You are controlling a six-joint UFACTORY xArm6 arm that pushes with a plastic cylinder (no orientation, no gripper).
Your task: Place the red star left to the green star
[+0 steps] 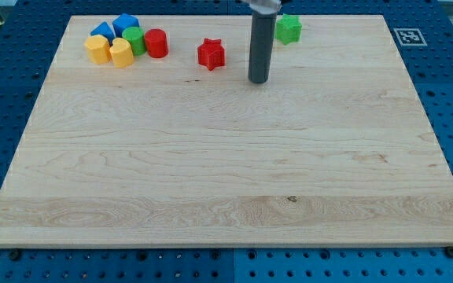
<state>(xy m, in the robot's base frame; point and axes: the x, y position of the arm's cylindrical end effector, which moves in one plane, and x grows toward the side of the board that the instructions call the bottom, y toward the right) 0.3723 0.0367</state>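
The rod's tip point(259, 81) is down on the wooden board point(226, 181) near its top edge, just right of the middle, and it touches no block. There are no jaws on this arm (only a plain dark rod), so there is nothing to call apart or together. The red star point(211, 53) sits to the tip's left, near but clear of it. The green star point(289, 28) lies up against the top edge, to the tip's upper right, so the tip stands between the two stars. Over in the top-left corner a cluster huddles: two blue blocks point(113, 27), two yellow blocks point(108, 51), a green block point(135, 39) and a red cylinder point(156, 43), touching or nearly so.
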